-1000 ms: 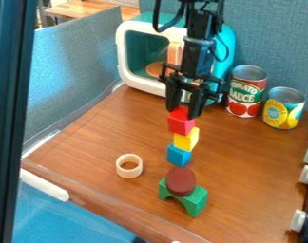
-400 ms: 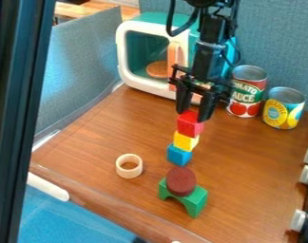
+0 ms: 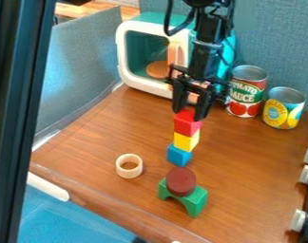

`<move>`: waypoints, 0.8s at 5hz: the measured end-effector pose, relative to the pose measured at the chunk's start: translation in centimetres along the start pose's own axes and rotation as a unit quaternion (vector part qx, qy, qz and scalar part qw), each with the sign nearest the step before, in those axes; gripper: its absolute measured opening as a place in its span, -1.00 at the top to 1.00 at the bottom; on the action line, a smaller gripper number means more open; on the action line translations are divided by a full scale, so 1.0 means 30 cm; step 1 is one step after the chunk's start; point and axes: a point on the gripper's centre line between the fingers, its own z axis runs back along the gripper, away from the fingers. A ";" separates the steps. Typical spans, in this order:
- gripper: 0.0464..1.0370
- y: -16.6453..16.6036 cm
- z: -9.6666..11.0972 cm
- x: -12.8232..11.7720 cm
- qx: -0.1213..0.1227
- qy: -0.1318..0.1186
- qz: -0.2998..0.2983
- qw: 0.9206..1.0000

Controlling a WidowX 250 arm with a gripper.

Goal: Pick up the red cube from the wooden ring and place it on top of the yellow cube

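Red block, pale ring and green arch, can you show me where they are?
Red block (image 3: 185,125): camera view, on its front side.
Pale ring (image 3: 129,174): camera view, on its near wall.
Green arch (image 3: 196,203): camera view, on its right leg.

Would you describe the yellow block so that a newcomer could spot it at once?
In front of the teal-and-white toy oven, the black gripper holds the red block. The yellow block is just under that one and above the blue block, the only yellow cube of the three.
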 end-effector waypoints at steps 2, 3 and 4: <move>-0.08 0.025 -0.007 -0.009 -0.015 0.009 0.014 1.000; -0.72 0.030 -0.003 -0.011 -0.020 0.009 0.017 1.000; -0.94 0.028 -0.001 -0.010 -0.022 0.010 0.019 1.000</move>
